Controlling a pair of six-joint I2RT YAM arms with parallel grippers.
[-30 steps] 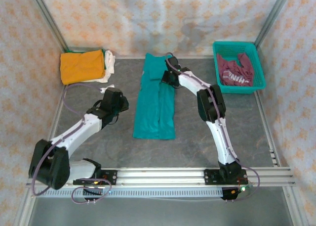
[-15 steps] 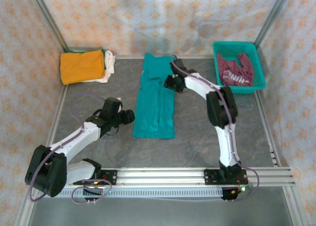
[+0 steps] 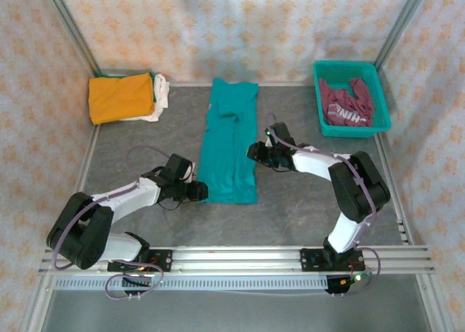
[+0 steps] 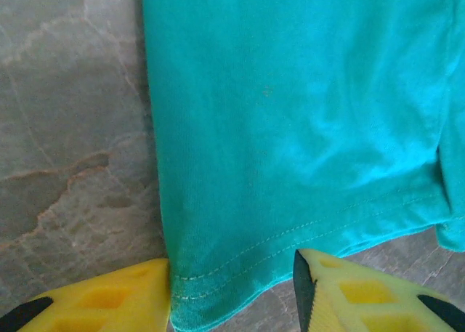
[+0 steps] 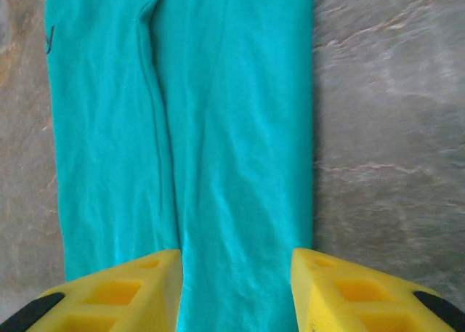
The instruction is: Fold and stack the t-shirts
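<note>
The teal t-shirt lies mid-table as a narrow strip. Its long axis runs straight away from the arm bases, with the hem at the near end and the neck at the far end.

The left claw is down at the near-left corner of that hem. In its wrist view the yellow fingers stand apart, with the stitched corner sitting right in the gap and nothing clamped.

The right claw is on the opposite long edge, a bit farther up the strip than the hem. Its jaws are apart too. In the right wrist view the claw straddles the shirt's right edge, cloth running away ahead of it.

So the shirt sits between the two claws, and the left is nearer the hem. My read is that the next fold goes along that long axis, near end carried to far end. The right claw would need to come back toward the near-right corner to match its partner.

The orange t-shirt sits folded at far left and the maroon t-shirt waits in the basket.
</note>
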